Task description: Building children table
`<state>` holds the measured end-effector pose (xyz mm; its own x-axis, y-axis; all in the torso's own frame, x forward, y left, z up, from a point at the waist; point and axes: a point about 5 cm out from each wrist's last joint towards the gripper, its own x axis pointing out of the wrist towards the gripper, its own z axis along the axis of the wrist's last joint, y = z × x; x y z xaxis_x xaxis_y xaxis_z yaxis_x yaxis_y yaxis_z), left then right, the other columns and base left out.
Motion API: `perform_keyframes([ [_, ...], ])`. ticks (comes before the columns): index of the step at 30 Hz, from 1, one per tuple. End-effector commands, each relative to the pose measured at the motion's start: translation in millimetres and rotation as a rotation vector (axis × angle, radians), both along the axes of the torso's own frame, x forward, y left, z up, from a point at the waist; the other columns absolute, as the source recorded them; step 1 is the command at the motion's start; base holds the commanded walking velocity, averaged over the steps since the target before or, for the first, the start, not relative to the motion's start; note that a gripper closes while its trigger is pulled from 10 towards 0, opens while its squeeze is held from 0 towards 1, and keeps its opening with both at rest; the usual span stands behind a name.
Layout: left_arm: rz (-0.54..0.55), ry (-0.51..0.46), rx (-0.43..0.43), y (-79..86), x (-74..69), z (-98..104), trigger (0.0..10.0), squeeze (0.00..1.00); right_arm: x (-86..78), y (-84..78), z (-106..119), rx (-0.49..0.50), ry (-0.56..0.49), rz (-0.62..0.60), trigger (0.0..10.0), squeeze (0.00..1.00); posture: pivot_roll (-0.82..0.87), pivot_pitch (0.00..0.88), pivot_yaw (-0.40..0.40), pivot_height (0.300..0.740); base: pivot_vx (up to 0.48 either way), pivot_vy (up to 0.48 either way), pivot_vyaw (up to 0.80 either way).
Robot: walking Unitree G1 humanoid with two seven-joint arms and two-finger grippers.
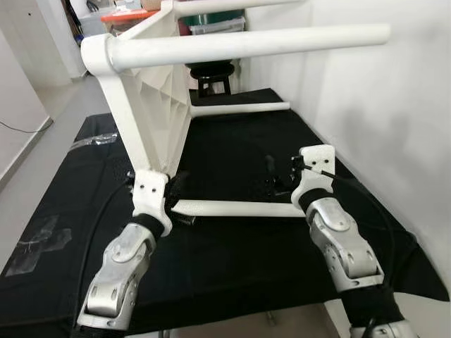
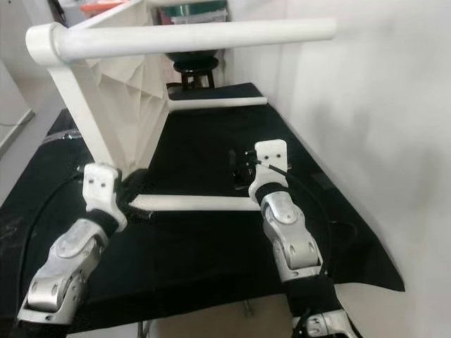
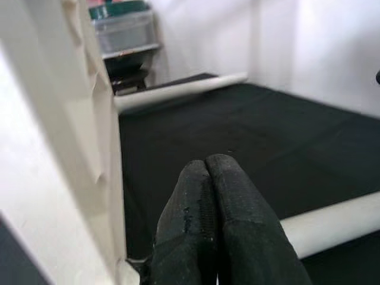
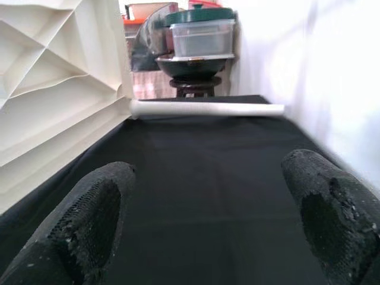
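Left eye view: white plastic tabletop (image 1: pixel 158 105) stands on edge on the black-covered desk (image 1: pixel 232 260), ribbed underside facing right, four white legs (image 1: pixel 246 44) fitted and jutting toward the white wall (image 1: pixel 380 105). Near lower leg (image 1: pixel 236 208) runs between both arms. Left hand (image 1: pixel 173 191) sits at the tabletop's lower corner; right hand (image 1: pixel 278 176) hovers beyond that leg.

Right eye view: another fitted leg (image 2: pixel 217 102) lies at the desk's far end.

Left wrist view: fingers (image 3: pixel 222 225) pressed together, gripping nothing.

Right wrist view: fingers (image 4: pixel 89 225) spread wide apart; clear storage bin (image 4: pixel 202 37), green lid. No legible writing anywhere.
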<state>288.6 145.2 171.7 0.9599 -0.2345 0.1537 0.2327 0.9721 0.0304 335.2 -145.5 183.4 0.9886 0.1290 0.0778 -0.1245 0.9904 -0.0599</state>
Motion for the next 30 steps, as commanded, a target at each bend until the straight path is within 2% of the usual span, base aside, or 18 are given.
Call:
perform_keyframes([
  [1, 0.026, 0.0, 0.018, 8.4, -2.1, -0.8, 10.0, 0.0, 0.1, 2.6, -5.5, -0.001, 0.027, -0.001, 10.0, 0.0, -0.08, 0.0, 0.028, 0.74, 0.0, 0.0, 0.0],
  [8, 0.018, 0.016, -0.024, 8.5, -0.1, -2.7, 10.0, 0.0, 1.9, 4.0, 3.1, -0.004, -0.017, 0.012, 10.0, 0.0, -0.08, 0.0, 0.029, 0.74, 0.0, 0.0, 0.0],
  [19, -0.03, 0.015, -0.026, 3.8, -3.5, -3.5, 10.0, 0.0, 0.1, 5.9, 3.8, -0.007, -0.026, 0.035, 10.0, 0.0, -0.08, 0.0, 0.028, 0.74, 0.0, 0.0, 0.0],
  [21, -0.043, 0.017, -0.024, 2.7, -4.2, -3.7, 10.0, 0.0, -0.8, 6.5, 2.9, -0.008, -0.025, 0.045, 10.0, 0.0, -0.08, 0.0, 0.028, 0.74, 0.0, 0.0, 0.8],
  [22, -0.06, 0.021, -0.024, 1.5, -5.2, -4.0, 10.0, 0.0, -2.2, 7.9, 4.3, 0.039, -0.041, 0.054, 10.0, 0.0, -0.07, 0.0, 0.029, 0.74, 0.0, 0.0, 0.0],
  [30, -0.109, 0.025, -0.02, -4.5, -7.3, -4.2, 10.0, 0.0, -1.1, 10.7, 2.5, 0.053, -0.016, 0.049, 10.0, 0.0, -0.07, 0.0, 0.031, 0.74, 0.0, 0.0, 0.0],
])
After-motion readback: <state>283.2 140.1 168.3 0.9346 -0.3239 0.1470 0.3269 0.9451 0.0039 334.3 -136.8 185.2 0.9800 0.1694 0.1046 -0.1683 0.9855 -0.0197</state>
